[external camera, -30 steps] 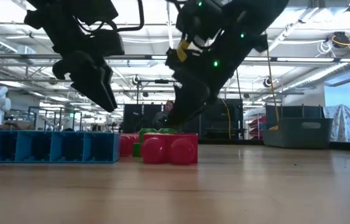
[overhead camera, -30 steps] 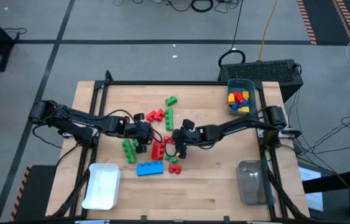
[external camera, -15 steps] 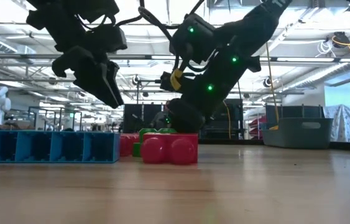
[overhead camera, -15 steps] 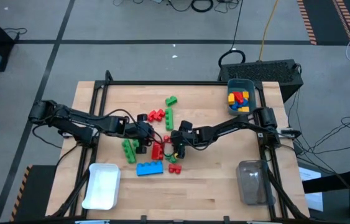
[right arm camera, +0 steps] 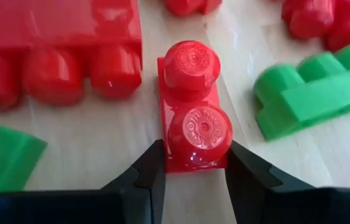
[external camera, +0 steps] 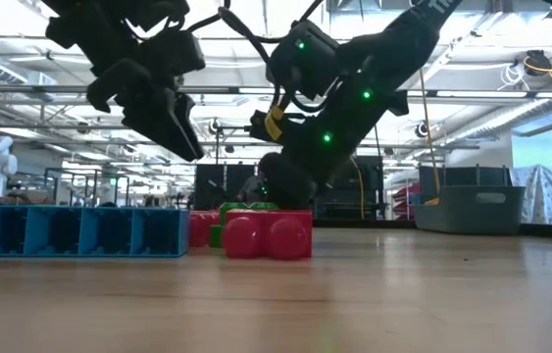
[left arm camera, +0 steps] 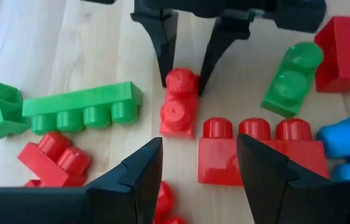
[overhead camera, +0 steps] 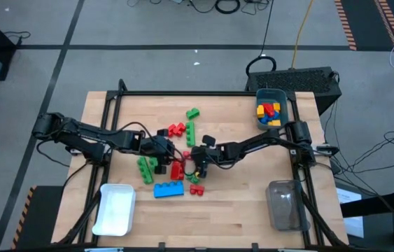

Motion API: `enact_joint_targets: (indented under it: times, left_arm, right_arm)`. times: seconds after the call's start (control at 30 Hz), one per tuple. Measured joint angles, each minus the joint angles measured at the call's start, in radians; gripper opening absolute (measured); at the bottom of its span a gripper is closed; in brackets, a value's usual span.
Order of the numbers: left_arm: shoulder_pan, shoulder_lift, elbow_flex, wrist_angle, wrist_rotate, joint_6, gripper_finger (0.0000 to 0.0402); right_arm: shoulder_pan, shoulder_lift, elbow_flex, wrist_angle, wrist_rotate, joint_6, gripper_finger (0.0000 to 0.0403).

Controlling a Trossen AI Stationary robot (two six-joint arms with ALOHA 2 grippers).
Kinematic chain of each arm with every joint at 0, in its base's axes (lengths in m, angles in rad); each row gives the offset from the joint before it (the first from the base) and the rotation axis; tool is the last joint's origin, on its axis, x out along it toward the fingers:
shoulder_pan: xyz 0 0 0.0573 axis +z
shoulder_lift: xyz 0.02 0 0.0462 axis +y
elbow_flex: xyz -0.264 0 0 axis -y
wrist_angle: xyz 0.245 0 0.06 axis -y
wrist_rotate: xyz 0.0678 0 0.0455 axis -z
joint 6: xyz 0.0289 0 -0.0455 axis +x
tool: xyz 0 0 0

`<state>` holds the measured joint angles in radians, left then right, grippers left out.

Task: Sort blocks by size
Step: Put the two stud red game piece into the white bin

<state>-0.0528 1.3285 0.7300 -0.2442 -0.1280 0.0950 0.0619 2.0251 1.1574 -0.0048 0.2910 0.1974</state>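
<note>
Red, green and blue studded blocks lie loose at the table's middle (overhead camera: pixel 176 168). A small red two-stud brick (right arm camera: pixel 193 106) lies flat on the wood. My right gripper (right arm camera: pixel 193 177) is shut on its end; the same shows from the other side in the left wrist view (left arm camera: pixel 181 81). My left gripper (left arm camera: pixel 199 177) is open and hovers just left of it (overhead camera: pixel 163 150), above a red three-stud brick (left arm camera: pixel 255 149). A green four-stud bar (left arm camera: pixel 81 106) and a blue bar (overhead camera: pixel 169 189) lie nearby. My right gripper pinches the small red brick's two long sides at one end (right arm camera: pixel 165 163) between its two fingertips. The fingers slant down from the table's right and lie along the brick. The brick rests flat on the table, studs up.
A teal bin (overhead camera: pixel 259 94) with yellow, red and blue blocks stands at the far right. A white bin (overhead camera: pixel 115 208) is at the near left and a clear bin (overhead camera: pixel 283 204) at the near right. More green (overhead camera: pixel 192 126) and red blocks (overhead camera: pixel 176 129) lie farther back.
My right gripper has gone down and toward the table's left, onto the small red brick. My left gripper has edged toward the table's right, staying above the blocks. The blocks have kept their places.
</note>
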Motion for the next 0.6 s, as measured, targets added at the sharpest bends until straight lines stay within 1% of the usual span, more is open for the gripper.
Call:
enact_joint_targets:
  times: [0.27, 0.53, 0.6]
  left_arm:
    - [0.0, 0.0, 0.0, 0.005, -0.003, -0.002, 0.0181]
    - [0.0, 0.0, 0.0, -0.003, -0.003, -0.01, 0.0181]
    - [0.0, 0.0, 0.0, -0.008, 0.009, -0.011, 0.0189]
  right_arm:
    - [0.023, -0.008, 0.0, 0.116, 0.001, -0.034, 0.0113]
    - [0.031, -0.01, 0.027, 0.119, 0.026, -0.059, 0.0113]
    - [0.035, -0.01, 0.034, 0.117, 0.025, -0.063, 0.0113]
